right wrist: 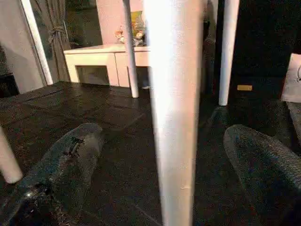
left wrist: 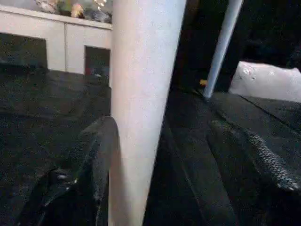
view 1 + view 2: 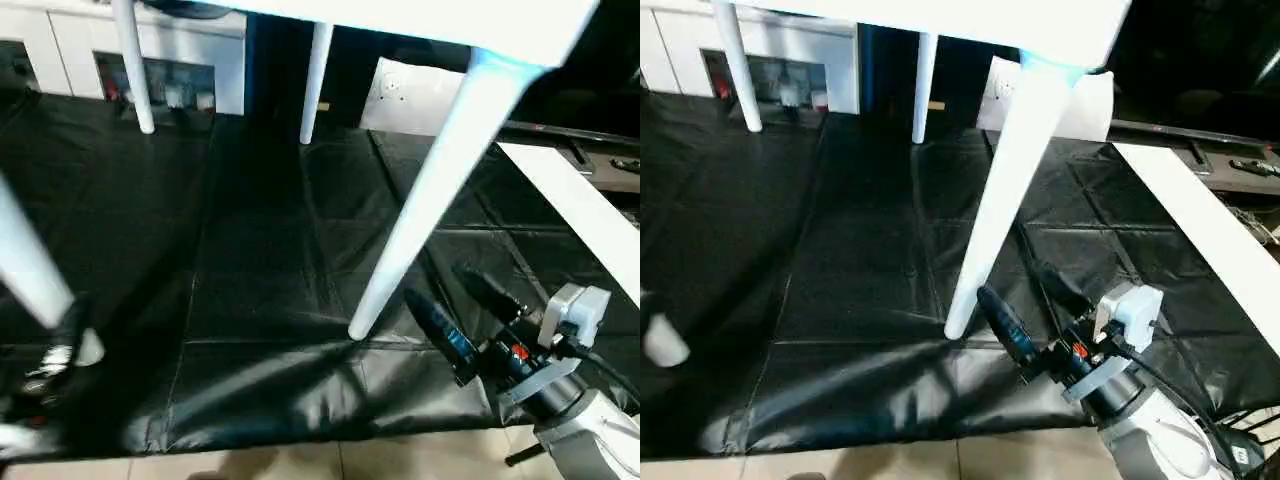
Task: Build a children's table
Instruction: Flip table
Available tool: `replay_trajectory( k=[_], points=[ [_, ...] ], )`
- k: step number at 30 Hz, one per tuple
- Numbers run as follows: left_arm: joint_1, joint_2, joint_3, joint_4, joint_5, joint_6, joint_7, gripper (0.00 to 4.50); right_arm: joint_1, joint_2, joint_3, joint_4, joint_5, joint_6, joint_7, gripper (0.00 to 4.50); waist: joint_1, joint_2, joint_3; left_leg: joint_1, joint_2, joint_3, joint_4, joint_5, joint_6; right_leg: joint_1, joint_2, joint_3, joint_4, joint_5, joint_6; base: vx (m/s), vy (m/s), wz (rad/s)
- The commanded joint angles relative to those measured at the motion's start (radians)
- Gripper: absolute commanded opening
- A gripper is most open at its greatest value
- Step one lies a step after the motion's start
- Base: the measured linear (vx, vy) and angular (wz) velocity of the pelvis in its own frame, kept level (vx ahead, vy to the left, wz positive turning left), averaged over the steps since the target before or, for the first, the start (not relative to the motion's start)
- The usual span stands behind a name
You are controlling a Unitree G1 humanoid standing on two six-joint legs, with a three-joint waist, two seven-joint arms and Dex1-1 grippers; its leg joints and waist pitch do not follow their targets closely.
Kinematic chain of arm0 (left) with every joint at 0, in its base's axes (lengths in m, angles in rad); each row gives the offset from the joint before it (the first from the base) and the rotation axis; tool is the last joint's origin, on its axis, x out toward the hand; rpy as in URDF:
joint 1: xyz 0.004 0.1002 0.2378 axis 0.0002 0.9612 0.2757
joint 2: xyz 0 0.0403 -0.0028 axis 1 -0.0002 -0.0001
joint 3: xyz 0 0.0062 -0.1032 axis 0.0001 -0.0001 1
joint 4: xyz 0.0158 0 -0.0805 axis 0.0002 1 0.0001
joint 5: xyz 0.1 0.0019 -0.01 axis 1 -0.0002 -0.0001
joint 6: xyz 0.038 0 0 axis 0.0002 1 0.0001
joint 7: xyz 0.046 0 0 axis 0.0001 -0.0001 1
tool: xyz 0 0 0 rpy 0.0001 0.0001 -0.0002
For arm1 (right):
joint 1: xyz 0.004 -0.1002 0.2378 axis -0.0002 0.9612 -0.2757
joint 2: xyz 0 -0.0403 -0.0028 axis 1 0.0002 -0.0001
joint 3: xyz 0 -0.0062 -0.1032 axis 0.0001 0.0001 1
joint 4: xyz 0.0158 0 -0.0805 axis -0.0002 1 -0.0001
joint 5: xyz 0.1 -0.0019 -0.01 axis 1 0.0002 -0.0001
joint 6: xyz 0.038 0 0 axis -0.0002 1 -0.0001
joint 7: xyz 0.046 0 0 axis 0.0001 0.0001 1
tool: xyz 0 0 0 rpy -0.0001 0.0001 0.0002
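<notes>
The white children's table stands upright on the black cover, its top (image 3: 430,20) high in the head views. My right gripper (image 3: 432,280) is open and points at the lower part of the near right leg (image 3: 430,190). In the right wrist view that leg (image 1: 174,117) rises in the gap between the two fingers (image 1: 70,155), touching neither. My left gripper (image 2: 162,127) is open around the near left leg (image 3: 30,270), with one finger (image 2: 99,155) against it and the other apart. The two far legs (image 3: 133,70) (image 3: 314,80) stand at the back.
The black cover (image 3: 250,250) ends at a front edge over pale floor tiles (image 3: 300,465). A white cabinet (image 3: 190,50) lines the back left. A long white board (image 3: 580,210) runs along the right, and a white bag-like thing (image 3: 410,95) lies behind the table.
</notes>
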Motion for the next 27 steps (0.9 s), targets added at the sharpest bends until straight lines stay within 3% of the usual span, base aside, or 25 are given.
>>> replay_trajectory(
  k=[1, 3, 6, 7, 11, 13, 14, 15, 16, 17, 18, 19, 20, 21, 22, 23, 24, 25, 26, 27],
  points=[
    [-0.014, 0.003, -0.056, -0.022, 0.019, 0.021, 0.000, 3.46, 0.008, -0.005, 0.013, -0.014, -0.029, 0.022, -0.023, 4.50, -0.013, 0.036, -0.010, 0.010, -0.011, 0.002, -0.088, -0.568, -0.030, -0.005, -0.031, 0.015, -0.124, -0.638, 0.056, 0.000, 0.000, 0.00],
    [-0.008, 0.006, -0.074, -0.027, 0.025, 0.012, -0.013, 3.46, 0.009, -0.004, 0.029, -0.009, -0.046, 0.024, -0.032, 4.50, -0.015, 0.042, -0.007, 0.005, -0.009, -0.003, -0.097, -0.590, -0.032, 0.001, -0.026, 0.012, -0.123, -0.598, 0.044, 0.000, 0.000, 0.00],
    [0.010, 0.016, -0.094, -0.034, 0.045, 0.006, -0.017, 3.46, 0.010, -0.007, 0.035, -0.005, -0.043, 0.025, -0.035, 4.50, -0.019, 0.045, -0.002, 0.015, -0.008, -0.008, -0.099, -0.640, -0.030, 0.001, -0.025, 0.001, -0.135, -0.609, 0.037, 0.000, 0.000, 0.00],
    [0.015, 0.016, -0.097, -0.038, 0.043, 0.005, -0.014, 3.46, 0.006, -0.010, 0.042, 0.001, -0.042, 0.029, -0.034, 4.50, -0.023, 0.044, -0.002, 0.003, -0.007, -0.011, -0.103, -0.616, -0.023, 0.011, -0.026, -0.002, -0.131, -0.567, 0.025, 0.000, 0.000, 0.00],
    [0.032, 0.021, -0.103, -0.041, 0.046, -0.002, -0.010, 3.46, -0.001, -0.014, 0.058, 0.008, -0.049, 0.033, -0.038, 4.50, -0.036, 0.039, -0.008, -0.030, -0.019, 0.008, -0.089, -0.445, 0.015, -0.004, -0.020, -0.006, -0.134, -0.455, -0.023, -0.026, 0.000, 0.01],
    [0.036, 0.021, -0.103, -0.042, 0.044, -0.006, -0.010, 3.46, -0.003, -0.013, 0.061, 0.010, -0.051, 0.033, -0.040, 4.50, -0.041, 0.041, -0.013, -0.026, -0.023, 0.010, -0.080, -0.461, 0.012, -0.010, -0.020, -0.016, -0.132, -0.502, -0.021, -0.027, -0.001, 0.01],
    [0.045, 0.025, -0.103, -0.041, 0.051, -0.002, -0.007, 3.46, -0.009, -0.012, 0.068, 0.014, -0.055, 0.037, -0.043, 4.50, -0.046, 0.038, -0.012, -0.018, -0.024, 0.006, -0.074, -0.510, 0.001, -0.011, -0.024, -0.028, -0.143, -0.580, 0.005, 0.000, 0.000, 0.00],
    [0.051, 0.027, -0.102, -0.039, 0.056, -0.001, -0.006, 3.46, -0.009, -0.013, 0.073, 0.015, -0.061, 0.039, -0.043, 4.50, -0.056, 0.043, 0.001, 0.000, -0.018, -0.002, -0.082, -0.629, -0.007, -0.012, -0.012, -0.068, -0.169, -0.686, 0.048, 0.000, 0.000, 0.00],
    [0.052, 0.027, -0.103, -0.038, 0.056, -0.004, -0.006, 3.46, -0.010, -0.013, 0.074, 0.016, -0.063, 0.040, -0.043, 4.50, -0.062, 0.053, 0.008, 0.006, -0.008, -0.008, -0.102, -0.708, -0.008, 0.000, 0.003, -0.097, -0.173, -0.692, 0.059, 0.000, 0.000, 0.00],
    [0.053, 0.027, -0.103, -0.037, 0.055, -0.004, -0.006, 3.46, -0.010, -0.013, 0.074, 0.016, -0.063, 0.040, -0.043, 4.50, -0.008, 0.086, 0.019, -0.138, 0.053, 0.006, -0.232, -0.915, -0.008, 0.149, 0.001, -0.089, 0.143, -0.403, -0.004, 0.000, 0.000, 0.00],
    [0.055, 0.028, -0.103, -0.035, 0.057, -0.008, -0.005, 3.46, -0.009, -0.012, 0.075, 0.018, -0.066, 0.040, -0.044, 4.50, 0.057, 0.088, 0.022, -0.163, -0.008, 0.091, -0.204, -0.932, -0.047, 0.147, 0.021, -0.111, 0.137, -0.247, -0.032, 0.000, 0.000, 0.00],
    [0.057, 0.029, -0.103, -0.033, 0.057, -0.010, -0.004, 3.46, -0.007, -0.011, 0.076, 0.019, -0.066, 0.040, -0.045, 4.50, 0.068, 0.077, 0.008, -0.142, 0.021, 0.092, -0.207, -0.860, -0.031, 0.148, 0.011, -0.047, 0.177, -0.341, -0.009, 0.017, -0.070, 0.03],
    [0.057, 0.031, -0.105, -0.031, 0.059, -0.012, -0.001, 3.46, -0.004, -0.013, 0.079, 0.022, -0.068, 0.040, -0.046, 4.50, 0.037, -0.028, -0.002, 0.000, 0.007, 0.063, -0.011, -0.547, -0.026, 0.012, -0.076, 0.042, 0.003, -0.915, 0.122, -0.042, -0.125, -0.01],
    [0.060, 0.035, -0.109, -0.029, 0.063, -0.014, -0.001, 3.46, -0.001, -0.017, 0.083, 0.022, -0.073, 0.038, -0.046, 4.50, 0.034, -0.002, 0.047, 0.072, -0.035, 0.020, 0.170, -0.323, -0.016, -0.128, -0.192, 0.050, -0.192, -1.311, 0.073, -0.042, -0.125, -0.01],
    [0.064, 0.039, -0.111, -0.028, 0.069, -0.019, -0.003, 3.46, 0.003, -0.020, 0.090, 0.022, -0.079, 0.034, -0.046, 4.50, 0.042, 0.013, 0.028, -0.013, -0.057, -0.033, 0.148, -0.068, 0.044, -0.034, -0.168, 0.121, -0.145, -1.282, 0.035, 0.000, 0.000, 0.00],
    [0.065, 0.039, -0.113, -0.028, 0.067, -0.019, -0.004, 3.46, 0.005, -0.018, 0.092, 0.022, -0.078, 0.034, -0.048, 4.50, 0.052, 0.019, 0.036, 0.035, -0.036, -0.039, 0.098, -0.162, 0.008, -0.032, -0.151, 0.088, -0.116, -1.097, -0.021, 0.000, 0.000, 0.00],
    [0.066, 0.038, -0.115, -0.030, 0.066, -0.018, -0.003, 3.46, 0.005, -0.017, 0.093, 0.022, -0.076, 0.035, -0.049, 4.50, 0.051, 0.034, 0.021, 0.031, -0.015, -0.037, -0.015, -0.337, -0.029, -0.002, -0.068, 0.038, -0.046, -0.735, -0.057, 0.000, 0.000, 0.00],
    [0.067, 0.039, -0.117, -0.031, 0.066, -0.017, -0.003, 3.46, 0.005, -0.016, 0.096, 0.023, -0.077, 0.035, -0.050, 4.50, 0.047, 0.039, 0.011, 0.018, -0.004, -0.044, -0.047, -0.419, -0.033, 0.020, -0.047, 0.031, -0.024, -0.587, -0.060, 0.000, 0.000, 0.00],
    [0.070, 0.044, -0.121, -0.032, 0.068, -0.016, -0.003, 3.46, 0.001, -0.014, 0.103, 0.030, -0.085, 0.034, -0.050, 4.50, 0.046, 0.050, 0.012, 0.009, 0.004, -0.047, -0.079, -0.505, -0.024, 0.041, -0.047, 0.033, -0.024, -0.433, -0.056, 0.000, 0.000, 0.00],
    [0.070, 0.044, -0.121, -0.032, 0.068, -0.016, -0.003, 3.46, 0.000, -0.014, 0.104, 0.031, -0.086, 0.034, -0.050, 4.50, 0.044, 0.052, 0.007, 0.010, 0.003, -0.046, -0.084, -0.501, -0.012, 0.050, -0.052, 0.035, -0.028, -0.401, -0.057, 0.000, 0.000, 0.00]
  ],
)
